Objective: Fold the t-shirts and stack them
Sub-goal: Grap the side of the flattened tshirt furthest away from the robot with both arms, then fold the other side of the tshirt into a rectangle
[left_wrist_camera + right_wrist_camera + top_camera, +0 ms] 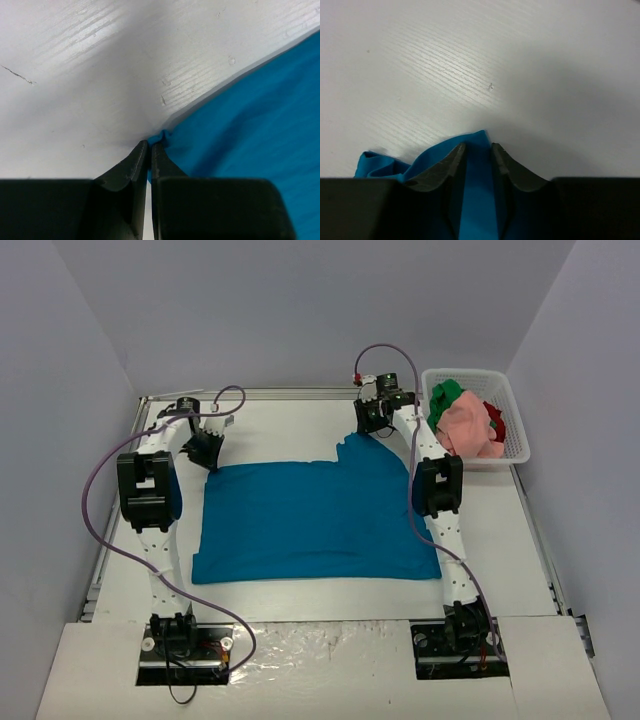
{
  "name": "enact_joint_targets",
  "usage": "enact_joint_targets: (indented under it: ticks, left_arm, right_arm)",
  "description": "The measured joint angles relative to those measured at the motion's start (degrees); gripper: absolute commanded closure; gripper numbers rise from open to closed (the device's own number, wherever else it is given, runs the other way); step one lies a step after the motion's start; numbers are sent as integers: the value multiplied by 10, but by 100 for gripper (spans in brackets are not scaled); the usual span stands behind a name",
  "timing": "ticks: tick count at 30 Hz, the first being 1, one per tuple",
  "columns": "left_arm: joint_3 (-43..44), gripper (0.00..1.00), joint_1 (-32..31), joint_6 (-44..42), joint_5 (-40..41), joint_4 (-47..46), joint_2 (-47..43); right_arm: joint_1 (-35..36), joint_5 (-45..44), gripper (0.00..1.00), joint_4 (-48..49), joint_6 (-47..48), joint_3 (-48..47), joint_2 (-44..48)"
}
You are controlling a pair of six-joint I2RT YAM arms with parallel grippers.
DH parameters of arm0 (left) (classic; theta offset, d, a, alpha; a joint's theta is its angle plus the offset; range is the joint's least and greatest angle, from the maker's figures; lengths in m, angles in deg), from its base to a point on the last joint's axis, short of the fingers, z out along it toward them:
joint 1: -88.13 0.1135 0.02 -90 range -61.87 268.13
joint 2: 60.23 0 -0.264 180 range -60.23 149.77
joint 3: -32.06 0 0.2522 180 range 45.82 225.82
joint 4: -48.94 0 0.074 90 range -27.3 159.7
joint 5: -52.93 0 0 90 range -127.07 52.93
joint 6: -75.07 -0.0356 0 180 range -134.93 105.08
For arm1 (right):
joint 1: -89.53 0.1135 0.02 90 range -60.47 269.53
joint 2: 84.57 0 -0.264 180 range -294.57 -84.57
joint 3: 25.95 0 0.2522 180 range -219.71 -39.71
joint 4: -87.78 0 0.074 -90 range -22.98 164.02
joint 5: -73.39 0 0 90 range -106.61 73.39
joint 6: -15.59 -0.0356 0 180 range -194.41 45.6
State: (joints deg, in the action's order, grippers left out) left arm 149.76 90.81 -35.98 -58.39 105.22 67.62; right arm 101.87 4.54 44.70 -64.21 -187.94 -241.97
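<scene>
The teal-blue t-shirt (315,520) lies spread flat on the white table (270,425). My left gripper (207,452) is at its far left corner. In the left wrist view the gripper (150,144) is shut, with a small nub of the teal shirt (250,130) pinched at its tips. My right gripper (374,420) is at the shirt's far right corner. In the right wrist view the gripper (479,146) stands a little apart, with a ridge of teal cloth (479,200) filling the gap. The pink (468,428), green (444,398) and red (496,418) shirts lie bunched in the basket.
A white mesh basket (516,430) stands at the far right of the table, beside the right arm. Grey walls close in on the left, back and right. Purple cables loop off both arms.
</scene>
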Motion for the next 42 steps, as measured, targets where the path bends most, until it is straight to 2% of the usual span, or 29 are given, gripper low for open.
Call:
enact_joint_targets:
  ticks: [3, 6, 9, 24, 29, 42]
  left_arm:
    - [-5, 98, -1, -3, 3, -4, -3]
    - [-7, 98, -3, -6, 6, -6, -5]
    - [-12, 98, -4, -8, 6, -9, -7]
    - [-16, 98, -8, -2, 21, -10, -13]
    - [-16, 98, -11, 3, 29, 8, -20]
    - [-19, 98, -19, 3, 30, 17, -92]
  right_arm:
    - [1, -17, 91, 2, 3, 0, 0]
    - [2, -32, 93, 4, 3, 0, 0]
    - [5, -44, 100, 9, 5, 4, 0]
    - [10, -85, 100, 16, 36, 58, 37]
    - [3, -94, 100, -17, 43, 91, 75]
    - [-3, -101, 100, -25, 50, 148, 202]
